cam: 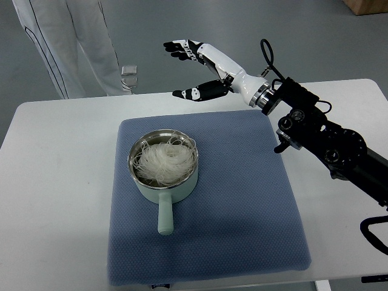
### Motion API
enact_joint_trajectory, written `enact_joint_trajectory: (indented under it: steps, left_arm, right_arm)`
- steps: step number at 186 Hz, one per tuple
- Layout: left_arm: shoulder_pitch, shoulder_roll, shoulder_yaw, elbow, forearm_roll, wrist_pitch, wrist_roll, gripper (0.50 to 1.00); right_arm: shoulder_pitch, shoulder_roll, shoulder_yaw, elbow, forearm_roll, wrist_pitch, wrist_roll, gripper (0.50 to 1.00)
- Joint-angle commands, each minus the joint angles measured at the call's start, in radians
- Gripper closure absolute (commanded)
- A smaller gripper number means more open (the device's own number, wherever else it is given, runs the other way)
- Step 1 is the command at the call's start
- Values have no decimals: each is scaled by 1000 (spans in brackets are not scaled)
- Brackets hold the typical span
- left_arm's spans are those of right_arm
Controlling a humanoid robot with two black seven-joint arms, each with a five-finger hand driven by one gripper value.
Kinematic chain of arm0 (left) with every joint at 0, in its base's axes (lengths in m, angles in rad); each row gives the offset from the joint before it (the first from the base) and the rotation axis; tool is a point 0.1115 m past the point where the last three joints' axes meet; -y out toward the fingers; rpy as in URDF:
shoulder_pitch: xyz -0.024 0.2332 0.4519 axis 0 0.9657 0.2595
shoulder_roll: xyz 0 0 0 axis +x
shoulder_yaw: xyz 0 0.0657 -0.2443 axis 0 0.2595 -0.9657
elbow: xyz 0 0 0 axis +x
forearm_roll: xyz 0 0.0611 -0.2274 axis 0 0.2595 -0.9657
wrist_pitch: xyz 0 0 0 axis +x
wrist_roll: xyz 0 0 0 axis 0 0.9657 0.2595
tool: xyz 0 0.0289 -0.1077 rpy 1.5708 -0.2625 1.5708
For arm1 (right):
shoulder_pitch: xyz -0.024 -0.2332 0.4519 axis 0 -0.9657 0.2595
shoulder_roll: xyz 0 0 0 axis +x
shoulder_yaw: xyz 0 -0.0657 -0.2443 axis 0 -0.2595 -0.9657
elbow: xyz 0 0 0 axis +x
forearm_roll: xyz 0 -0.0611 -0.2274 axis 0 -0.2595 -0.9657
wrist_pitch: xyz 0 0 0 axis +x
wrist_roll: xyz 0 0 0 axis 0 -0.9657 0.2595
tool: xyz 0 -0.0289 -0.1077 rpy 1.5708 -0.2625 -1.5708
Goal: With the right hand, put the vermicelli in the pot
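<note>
Right hand [197, 66], white and black, hangs above the table's far edge, fingers spread, holding nothing. The tangled white vermicelli [165, 159] sits inside the pale-green steel-lined pot [165, 182] on the blue quilted mat [242, 212], so the drop looks done.

Pot [163, 182] is a small pale mint-green saucepan w/ a shiny metal inside, sitting upright on the blue mat [242, 206], left of the mat's center. Its stubby handle sticks straight toward the mat's near edge. Vermicelli [165, 160] is a loose tangled nest of thin white noodles, already inside the pot, filling it approx to the rim.
</note>
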Motion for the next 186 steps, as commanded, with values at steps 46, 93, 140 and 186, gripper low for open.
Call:
enact_joint_trajectory:
  steps: [46, 93, 140, 186]
  left_arm:
    - [1, 0, -3, 0, 0, 0, 0, 500]
    - [2, 0, -3, 0, 0, 0, 0, 500]
    - [2, 0, -3, 0, 0, 0, 0, 500]
    - [2, 0, -3, 0, 0, 0, 0, 500]
  right_arm:
    - [-38, -3, 70, -179, 321, -37, -37, 603]
    - [-39, -9, 53, -297, 611, -30, -139, 603]
    - [-86, -3, 74, -314, 619, 76, -72, 603]
    - [-89, 40, 76, -360, 671, 87, -14, 597]
